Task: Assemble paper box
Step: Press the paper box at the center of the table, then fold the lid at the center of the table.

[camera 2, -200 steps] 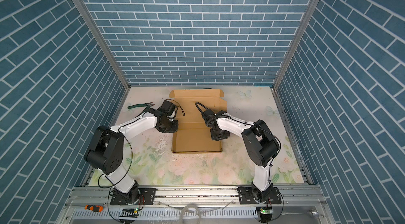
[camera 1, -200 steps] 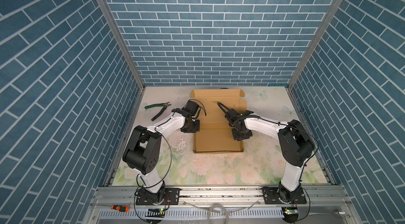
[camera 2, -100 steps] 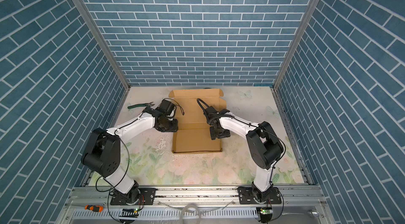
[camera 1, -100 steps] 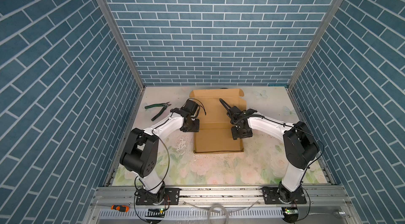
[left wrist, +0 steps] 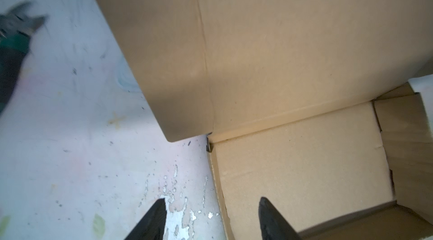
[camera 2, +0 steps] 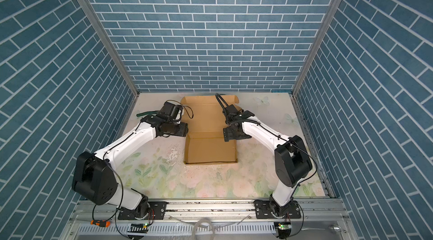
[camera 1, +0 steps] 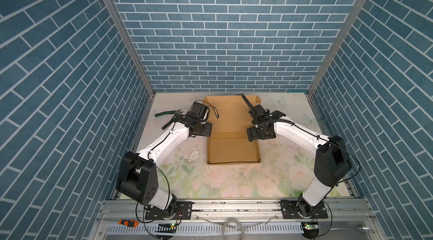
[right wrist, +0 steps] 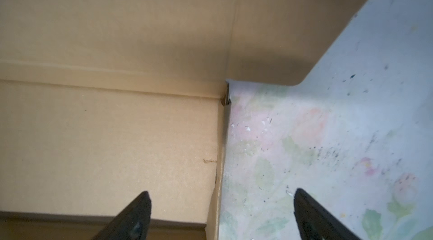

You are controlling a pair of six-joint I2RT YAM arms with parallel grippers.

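Lying mid-table in both top views, the paper box is a shallow tray w/ its lid flap open toward the back wall. The left gripper hovers at the tray's left wall and the right gripper at its right wall, both near the lid fold. Pliers lie on the table left of the box.

Left wrist view: jaws apart, one finger over the table, the other over the tray, both well above the wall, nothing pinched.

Right wrist view: same. Jaws spread wide above the right wall, gripping nothing.
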